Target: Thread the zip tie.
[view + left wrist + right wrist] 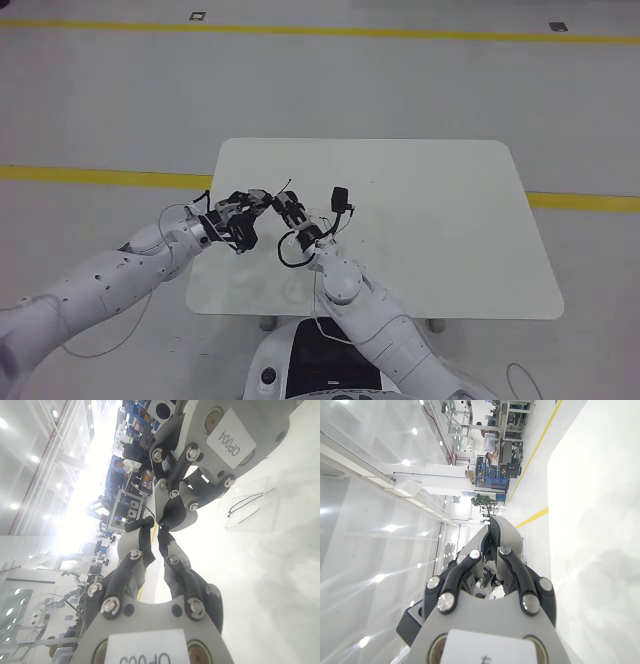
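Over the table's (450,230) left part my two grippers meet tip to tip. The right gripper (283,208) (490,522) is shut on a thin black zip tie (487,510), whose strap pokes out past the fingertips. Its free tail (285,186) rises between the two grippers. In the left wrist view the left gripper (153,528) (258,203) has its fingers drawn close with a narrow gap, pinching at the tie's end. Right in front of it the right gripper (161,521) comes in from the opposite side, and the strap (150,511) runs beside its white finger.
Spare black zip ties (246,510) lie in a flat clear tray (262,485) on the white table beyond the grippers. The right and far parts of the table offer free room. A yellow floor line (90,176) runs behind the table.
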Controlling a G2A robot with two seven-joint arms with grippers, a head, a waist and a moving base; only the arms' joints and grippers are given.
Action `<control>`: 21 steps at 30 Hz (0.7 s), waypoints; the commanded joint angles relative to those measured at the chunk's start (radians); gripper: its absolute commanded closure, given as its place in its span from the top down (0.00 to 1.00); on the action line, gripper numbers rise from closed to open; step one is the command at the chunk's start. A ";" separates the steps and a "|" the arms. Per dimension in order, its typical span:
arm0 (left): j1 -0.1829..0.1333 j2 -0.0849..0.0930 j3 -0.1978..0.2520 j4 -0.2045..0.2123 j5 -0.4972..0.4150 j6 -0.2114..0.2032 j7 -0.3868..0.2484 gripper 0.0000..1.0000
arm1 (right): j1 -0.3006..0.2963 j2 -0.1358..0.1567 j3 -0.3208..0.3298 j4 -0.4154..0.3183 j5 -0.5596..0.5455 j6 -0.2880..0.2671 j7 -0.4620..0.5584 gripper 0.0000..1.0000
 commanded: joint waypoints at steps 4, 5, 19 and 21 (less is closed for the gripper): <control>0.000 -0.001 0.000 0.000 0.000 -0.004 0.001 0.00 | -0.001 0.000 0.001 0.000 0.000 0.004 0.002 0.00; 0.000 -0.001 0.000 0.000 0.000 -0.005 0.001 0.00 | -0.001 0.000 0.001 -0.001 0.000 0.006 0.002 0.00; 0.005 0.016 0.000 0.039 0.000 0.007 0.073 0.00 | -0.015 0.005 0.028 -0.034 -0.009 0.003 -0.021 1.00; 0.005 0.023 0.000 0.045 0.000 0.004 0.097 0.00 | -0.021 0.007 0.035 -0.045 -0.011 -0.001 -0.023 1.00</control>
